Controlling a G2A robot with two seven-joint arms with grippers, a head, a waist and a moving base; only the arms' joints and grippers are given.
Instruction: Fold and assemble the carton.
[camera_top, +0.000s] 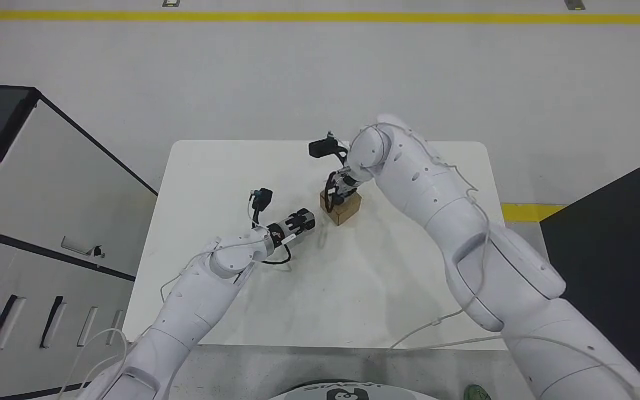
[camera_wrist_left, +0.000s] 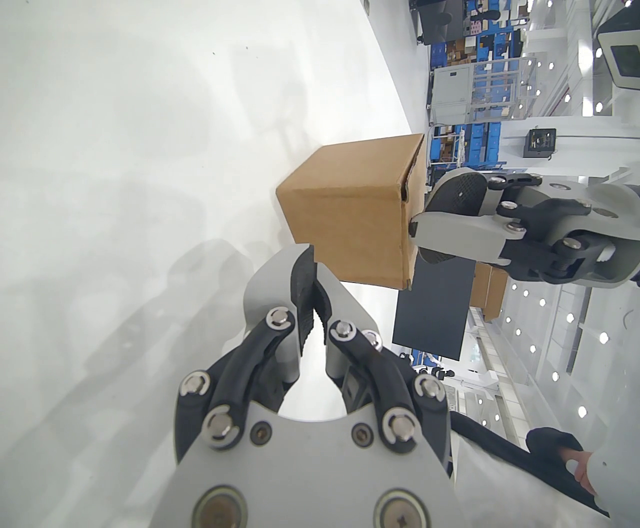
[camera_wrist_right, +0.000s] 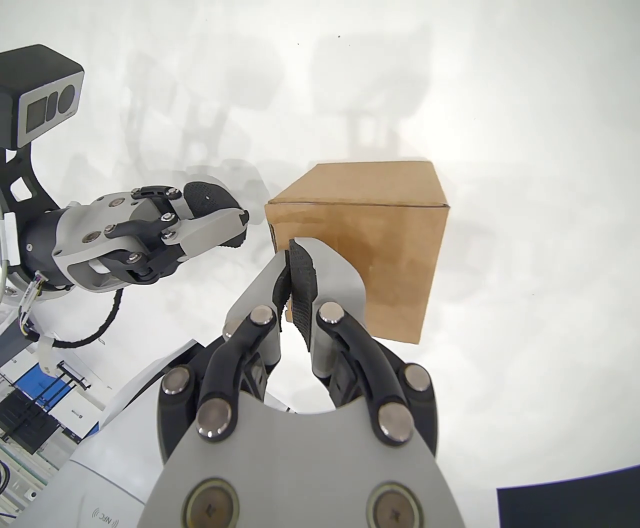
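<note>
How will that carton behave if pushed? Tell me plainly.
The carton is probably light, since thin cardboard shows at its edge. Its flat faces suggest it would slide rather than roll. A seam gaping at one corner hints the walls may flex.

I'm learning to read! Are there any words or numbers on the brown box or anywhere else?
Brown cardboard carton: no words or numbers on the faces in view.
White table: none.
Shelves and signs in the room behind: too small to read.

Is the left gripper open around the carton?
No: in the left wrist view the left gripper is shut with nothing in it, and the carton stands beyond its tips.
</note>
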